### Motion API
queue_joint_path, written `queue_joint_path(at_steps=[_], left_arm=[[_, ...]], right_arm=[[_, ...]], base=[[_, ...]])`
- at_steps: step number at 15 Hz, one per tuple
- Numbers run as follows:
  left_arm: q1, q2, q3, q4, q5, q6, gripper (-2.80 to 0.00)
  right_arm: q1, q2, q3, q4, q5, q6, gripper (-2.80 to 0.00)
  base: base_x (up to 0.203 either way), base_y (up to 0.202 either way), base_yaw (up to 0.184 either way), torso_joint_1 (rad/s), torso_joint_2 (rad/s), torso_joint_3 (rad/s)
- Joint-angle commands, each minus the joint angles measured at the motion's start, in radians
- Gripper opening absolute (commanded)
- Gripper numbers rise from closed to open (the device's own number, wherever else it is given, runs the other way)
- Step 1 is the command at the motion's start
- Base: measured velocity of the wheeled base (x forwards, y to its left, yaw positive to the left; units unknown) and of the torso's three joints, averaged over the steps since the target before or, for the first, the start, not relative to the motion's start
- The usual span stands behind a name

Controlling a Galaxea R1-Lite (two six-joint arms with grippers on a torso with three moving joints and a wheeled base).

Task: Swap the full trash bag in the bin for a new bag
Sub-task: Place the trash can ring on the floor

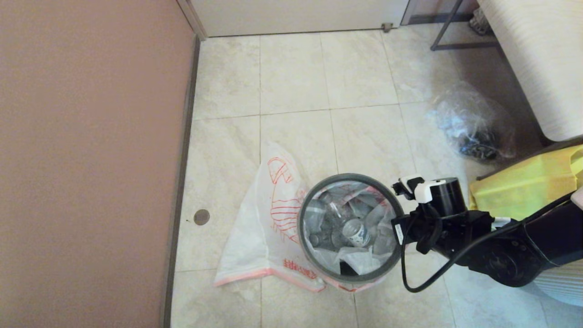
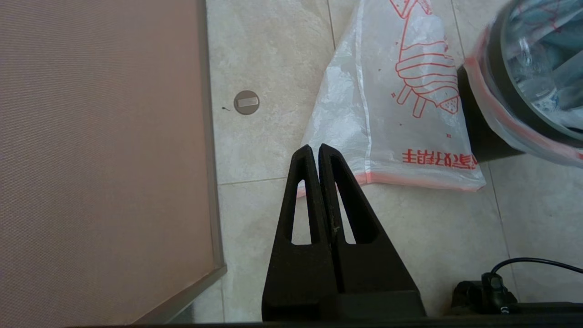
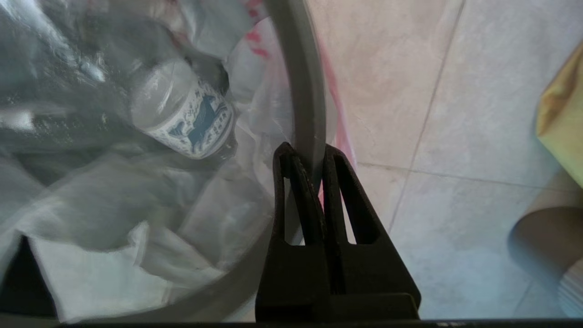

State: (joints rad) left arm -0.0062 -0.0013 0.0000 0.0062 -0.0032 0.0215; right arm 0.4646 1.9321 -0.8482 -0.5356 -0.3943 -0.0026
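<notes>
Right fingers (image 3: pixel 291 173) clamped on grey ring (image 3: pixel 300 91) of bin (image 1: pixel 350 228); left fingers (image 2: pixel 305 182) together, idle.

Bin (image 1: pixel 314 266) grey rim matt plastic; new bag (image 1: pixel 255 237) thin crinkled film; floor tiles (image 1: pixel 291 91) smooth, satin.

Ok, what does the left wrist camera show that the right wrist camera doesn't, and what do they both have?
Only the left wrist view shows the left gripper, fingers together and holding nothing, above the floor, the new bag lying flat with its red drawing, a round floor plug and the brown wall.

Only the right wrist view shows the right gripper closed on the grey ring, and a corner of the yellow bag.

Both show the bin, the full trash bag inside it, and the tiled floor.
</notes>
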Motion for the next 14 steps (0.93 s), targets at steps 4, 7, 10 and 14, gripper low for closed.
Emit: queue_joint_path(at_steps=[4,7,10,14], left_arm=[[0.000,0.001,0.000,0.000,0.000,0.000,-2.80],[0.000,0.001,0.000,0.000,0.000,0.000,-2.80],[0.000,0.001,0.000,0.000,0.000,0.000,-2.80],[0.000,0.001,0.000,0.000,0.000,0.000,-2.80]], right_arm=[[0.016,-0.079,0.012,0.019,-0.005,-0.007,-2.80],[0.043,-0.130,0.013,0.046,-0.006,-0.011,-2.80],[0.087,-0.233,0.015,0.141,-0.006,-0.006,-2.80],[0.103,-0.426,0.038,0.359,-0.007,0.011,-2.80]], base=[[0.000,0.000,0.000,0.000,0.00,0.000],[0.000,0.000,0.000,0.000,0.00,0.000],[0.000,0.000,0.000,0.000,0.00,0.000],[0.000,0.000,0.000,0.000,0.00,0.000]])
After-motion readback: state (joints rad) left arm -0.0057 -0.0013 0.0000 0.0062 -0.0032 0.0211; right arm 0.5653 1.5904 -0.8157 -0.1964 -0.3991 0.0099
